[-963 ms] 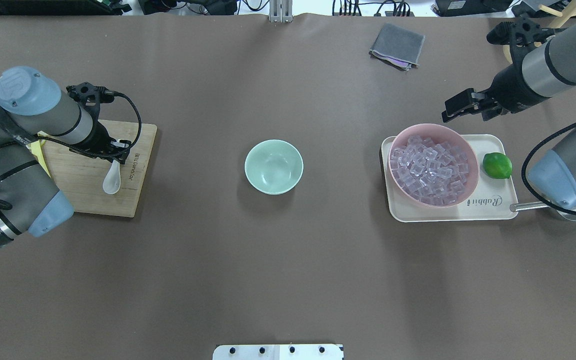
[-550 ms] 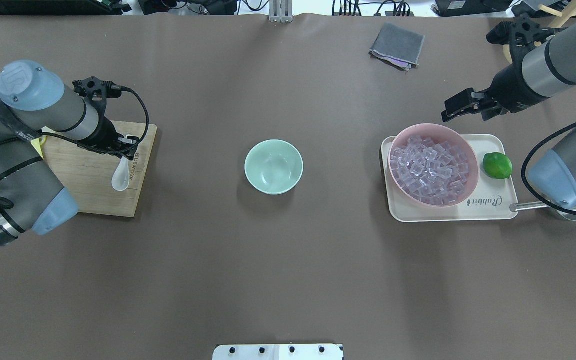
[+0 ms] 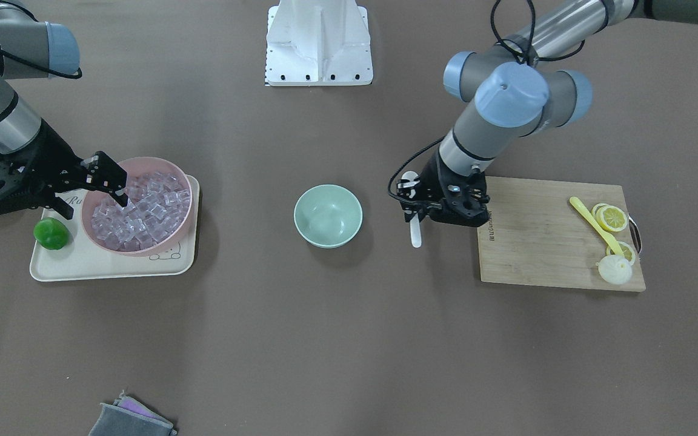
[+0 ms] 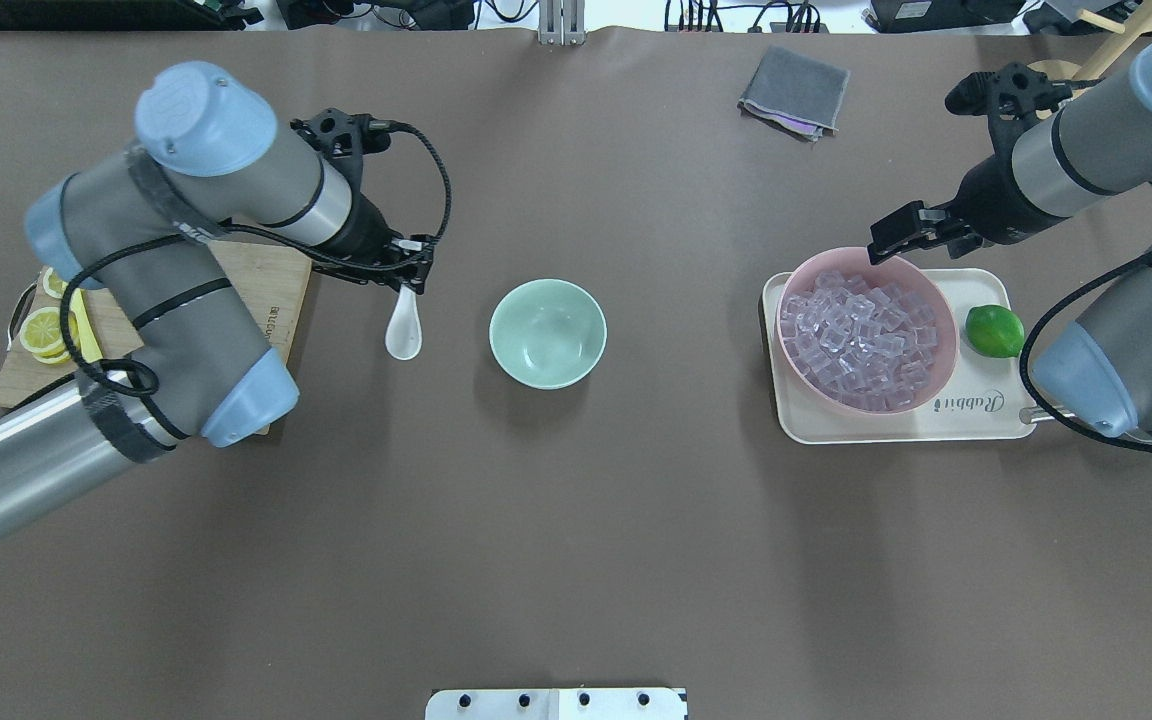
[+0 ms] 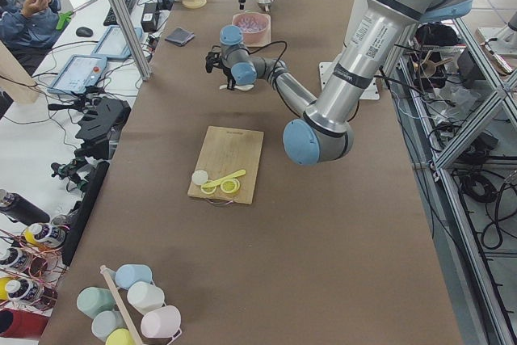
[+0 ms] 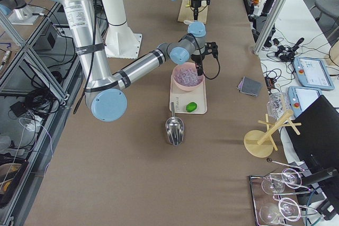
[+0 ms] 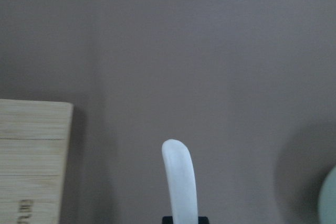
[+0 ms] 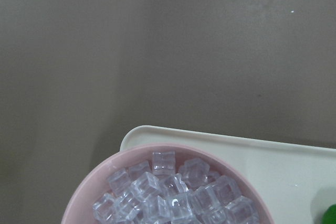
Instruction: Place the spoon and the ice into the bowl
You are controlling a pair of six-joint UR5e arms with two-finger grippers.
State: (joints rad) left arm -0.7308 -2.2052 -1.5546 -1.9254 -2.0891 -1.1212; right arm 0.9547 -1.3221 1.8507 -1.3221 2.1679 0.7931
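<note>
— Which step am I running?
— You're delivering the spoon point(image 4: 403, 335). Your left gripper point(image 4: 414, 275) is clamping its handle, holding it off the worktop point(image 4: 576, 550), just beside the bowl point(image 4: 547, 333).
— And next?
— You're needing to centre it over the bowl and release low. Your right gripper point(image 4: 894, 240) is hanging wide and empty at the pink bowl point(image 4: 946, 345) of ice point(image 4: 856, 335).

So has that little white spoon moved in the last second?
Yes. Gripped by the left gripper, the spoon has left the cutting board and now hangs close beside the green bowl.
</note>
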